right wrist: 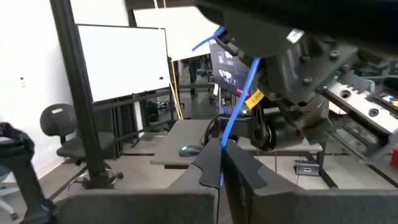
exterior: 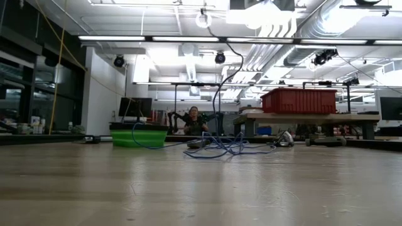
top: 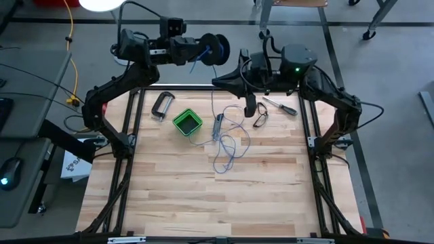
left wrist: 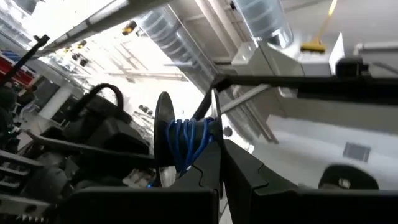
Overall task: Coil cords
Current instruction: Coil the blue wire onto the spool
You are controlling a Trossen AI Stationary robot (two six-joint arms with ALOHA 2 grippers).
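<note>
Up past the far edge of the worktop (top: 203,203), my left jaws (top: 203,51) are clamped tight on the spool (top: 215,49), held in the air with a few blue turns of the wire (top: 227,146) already wound on its core. My right jaws (top: 229,80) sit close beside it, pinched shut on the wire, which runs taut from between them up toward the spool. Most of the wire lies loose in a tangle of loops on the worktop, just beside the green box (top: 187,122). A screwdriver (top: 279,105) lies near my right arm, a metal clamp (top: 161,106) near my left.
</note>
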